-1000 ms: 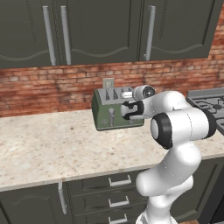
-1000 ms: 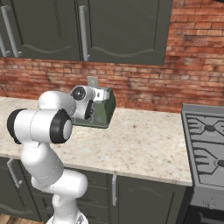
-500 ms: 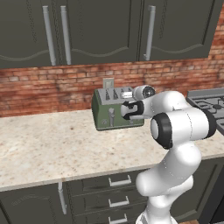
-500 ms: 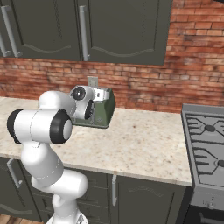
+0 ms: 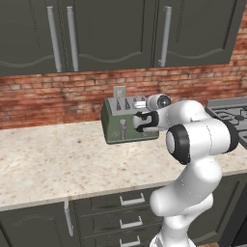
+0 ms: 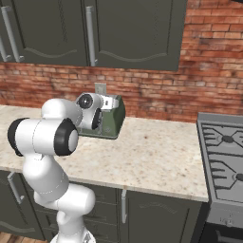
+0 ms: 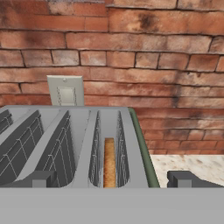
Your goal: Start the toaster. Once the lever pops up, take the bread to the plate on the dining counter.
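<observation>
The olive-green toaster [image 5: 126,121] stands on the counter against the brick wall. Its steel top with several slots fills the lower half of the hand view [image 7: 83,144]. A golden-brown bread [image 7: 109,164] slice sits low in the rightmost slot. My gripper [image 5: 140,125] is open at the toaster's right front, level with its top edge, fingertips [image 7: 189,179] spread wide on either side of that slot. The left-hand lever [image 5: 122,128] shows; my hand hides the right-hand lever. From the right side the hand [image 6: 98,119] covers the toaster [image 6: 114,116] front. The plate and the dining counter are out of view.
A speckled beige counter [image 5: 58,164] runs left and right, with dark drawers below and dark wall cabinets [image 5: 111,34] above. A stove [image 6: 223,159] sits to the right. A wall outlet [image 7: 65,90] is behind the toaster.
</observation>
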You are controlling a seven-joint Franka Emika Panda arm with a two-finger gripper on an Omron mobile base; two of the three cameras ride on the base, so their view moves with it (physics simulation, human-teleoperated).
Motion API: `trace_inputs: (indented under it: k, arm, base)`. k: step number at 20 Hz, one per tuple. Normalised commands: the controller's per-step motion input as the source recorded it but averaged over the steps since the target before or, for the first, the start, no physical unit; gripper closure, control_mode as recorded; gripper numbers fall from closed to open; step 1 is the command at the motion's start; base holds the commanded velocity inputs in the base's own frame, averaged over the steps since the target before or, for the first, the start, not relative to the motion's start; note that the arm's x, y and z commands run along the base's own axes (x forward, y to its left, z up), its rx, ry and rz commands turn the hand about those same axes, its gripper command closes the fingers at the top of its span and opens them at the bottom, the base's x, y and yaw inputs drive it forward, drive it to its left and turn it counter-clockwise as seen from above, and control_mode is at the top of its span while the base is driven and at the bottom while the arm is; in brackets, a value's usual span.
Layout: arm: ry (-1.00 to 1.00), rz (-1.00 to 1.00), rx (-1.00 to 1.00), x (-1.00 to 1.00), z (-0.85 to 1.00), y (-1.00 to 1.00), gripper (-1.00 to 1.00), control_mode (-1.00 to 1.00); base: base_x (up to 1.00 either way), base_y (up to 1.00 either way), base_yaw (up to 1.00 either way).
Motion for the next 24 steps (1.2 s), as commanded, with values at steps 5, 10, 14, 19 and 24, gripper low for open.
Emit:
trace_inputs:
  k: [5,10,14,19,24]
  arm:
    - [0.00,0.00,0.00,0.00,0.00,0.00,-1.00,-1.00]
    - [0.00,0.00,0.00,0.00,0.00,0.00,-1.00,-1.00]
    - [0.00,0.00,0.00,0.00,0.00,0.00,-1.00,-1.00]
    - [0.00,0.00,0.00,0.00,0.00,0.00,-1.00,-1.00]
    - [0.00,0.00,0.00,0.00,0.00,0.00,-1.00,-1.00]
  base:
    - [0.00,0.00,0.00]
    - [0.00,0.00,0.00]
    - [0.00,0.00,0.00]
    - [0.00,0.00,0.00]
    - [0.00,0.00,0.00]
